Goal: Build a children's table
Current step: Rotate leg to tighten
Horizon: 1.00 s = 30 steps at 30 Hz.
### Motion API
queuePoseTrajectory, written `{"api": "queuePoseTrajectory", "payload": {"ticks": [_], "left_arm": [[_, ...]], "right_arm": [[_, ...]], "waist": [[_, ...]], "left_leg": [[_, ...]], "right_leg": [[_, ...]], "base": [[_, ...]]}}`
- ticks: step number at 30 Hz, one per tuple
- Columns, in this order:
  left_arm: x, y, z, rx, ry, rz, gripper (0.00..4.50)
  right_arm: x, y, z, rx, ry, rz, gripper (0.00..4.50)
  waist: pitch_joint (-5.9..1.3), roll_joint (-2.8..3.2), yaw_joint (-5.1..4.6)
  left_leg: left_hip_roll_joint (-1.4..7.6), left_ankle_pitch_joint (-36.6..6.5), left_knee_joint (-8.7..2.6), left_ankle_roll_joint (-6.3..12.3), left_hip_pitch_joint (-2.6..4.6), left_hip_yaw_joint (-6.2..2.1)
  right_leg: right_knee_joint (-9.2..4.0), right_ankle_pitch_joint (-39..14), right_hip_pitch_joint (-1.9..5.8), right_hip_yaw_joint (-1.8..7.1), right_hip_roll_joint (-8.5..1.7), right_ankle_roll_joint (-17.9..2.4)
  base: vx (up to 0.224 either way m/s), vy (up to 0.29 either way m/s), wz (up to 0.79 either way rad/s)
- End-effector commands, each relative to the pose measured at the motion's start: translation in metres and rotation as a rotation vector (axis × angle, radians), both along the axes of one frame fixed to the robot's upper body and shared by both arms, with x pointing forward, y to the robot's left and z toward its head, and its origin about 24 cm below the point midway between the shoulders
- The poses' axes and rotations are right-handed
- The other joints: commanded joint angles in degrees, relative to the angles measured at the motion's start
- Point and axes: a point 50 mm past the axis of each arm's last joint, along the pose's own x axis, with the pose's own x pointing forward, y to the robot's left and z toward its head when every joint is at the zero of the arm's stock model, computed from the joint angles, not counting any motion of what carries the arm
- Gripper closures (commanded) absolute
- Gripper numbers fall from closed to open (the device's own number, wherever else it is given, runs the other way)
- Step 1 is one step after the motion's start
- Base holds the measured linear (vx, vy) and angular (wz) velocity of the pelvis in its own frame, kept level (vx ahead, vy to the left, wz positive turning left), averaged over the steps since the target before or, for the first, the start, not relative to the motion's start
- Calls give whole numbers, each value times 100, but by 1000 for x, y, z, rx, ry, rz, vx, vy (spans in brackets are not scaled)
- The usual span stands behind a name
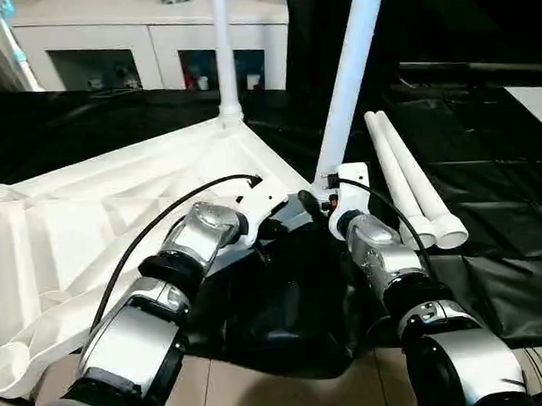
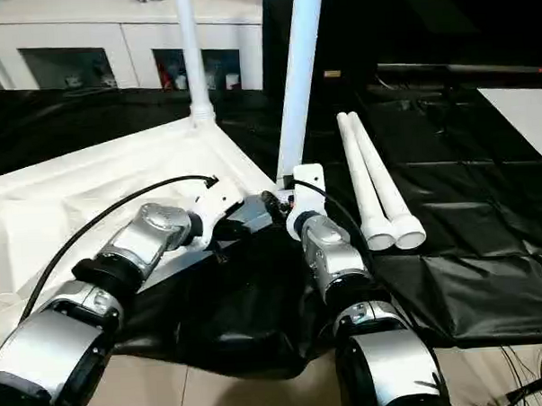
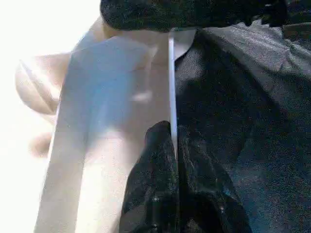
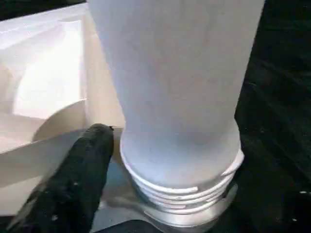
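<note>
Left pincer (image 3: 173, 160) clamps the tabletop (image 1: 92, 220) rim; right pincer's (image 4: 160, 160) state unclear beside the upright leg (image 4: 175, 82)

Head stereo pair looks forward and down over both silver forearms (image 1: 141, 325). Wrist cameras sit very close: left faces the white ribbed plastic tabletop's (image 3: 97, 121) edge; right faces a white tapered tube leg's (image 4: 180, 87) threaded base. All views share this near corner.

One white plastic rectangular tabletop (image 1: 119, 219) lies ribbed side up on one black sheet (image 1: 489, 247). Four long white tapered tube legs: two stand upright at the tabletop's corners, the far one (image 1: 222, 52) and the near one (image 1: 351, 74); two (image 1: 414, 183) lie side by side on the sheet. One white cabinet with glass doors (image 1: 156, 46) stands behind.
</note>
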Motion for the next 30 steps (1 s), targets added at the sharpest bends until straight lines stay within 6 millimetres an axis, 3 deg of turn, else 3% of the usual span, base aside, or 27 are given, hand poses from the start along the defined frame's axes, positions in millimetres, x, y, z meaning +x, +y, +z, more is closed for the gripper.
{"api": "queuePoseTrajectory", "payload": {"ticks": [1,6,7,11,12,13,15,20,23,30], "left_arm": [[-5,-2,-6,23,3,-45,450],[-8,4,-6,4,10,-80,450],[-10,7,-5,1,4,-103,450],[-16,11,0,-46,-16,-179,450],[-17,11,0,-57,-14,-181,450],[-19,12,4,-86,-48,-210,450],[-20,12,5,-112,-49,-218,450],[-26,13,7,-155,-58,-260,450],[-37,17,7,-167,-48,-345,450],[-40,25,7,-123,-31,-378,450]], "right_arm": [[-9,18,-7,30,34,141,32],[-9,8,1,29,-25,224,6],[-10,4,4,26,-44,252,6],[-14,-7,12,27,-99,333,6],[-15,-9,14,29,-107,352,6],[-18,-13,16,25,-120,393,6],[-21,-18,18,18,-132,428,6],[-30,-26,20,-10,-147,506,6],[-43,-37,22,-50,-163,644,6],[-47,-44,26,-90,-192,702,6]], "waist": [[-289,-8,26],[-334,-8,57],[-353,-13,59],[-350,-22,76],[-348,-22,71],[-353,-13,92],[-348,-25,92],[-350,-17,125],[-337,-14,152],[-304,14,189]], "left_leg": [[89,-1020,-422,163,-33,4],[85,-440,-360,361,-47,24],[78,-200,-339,479,-66,27],[92,-191,-322,642,-55,40],[96,-210,-321,652,-58,42],[108,-264,-318,633,-17,52],[98,-243,-319,637,-47,51],[99,-263,-305,622,-33,66],[117,-334,-306,599,-42,57],[108,-463,-310,511,-21,74]], "right_leg": [[-473,-873,217,173,-371,-1298],[-360,221,285,165,-358,-1525],[-306,730,306,167,-352,-1623],[-292,953,308,166,-350,-1696],[-288,937,301,166,-352,-1702],[-294,870,289,172,-349,-1732],[-280,939,307,169,-336,-1719],[-279,854,294,172,-332,-1703],[-288,742,310,173,-336,-1642],[-305,417,244,170,-321,-1607]], "base": [[0,0,0],[11,-1,-1],[0,0,0],[0,0,0],[0,0,0],[0,0,0],[0,0,0],[0,0,0],[0,0,0],[0,0,0]]}}
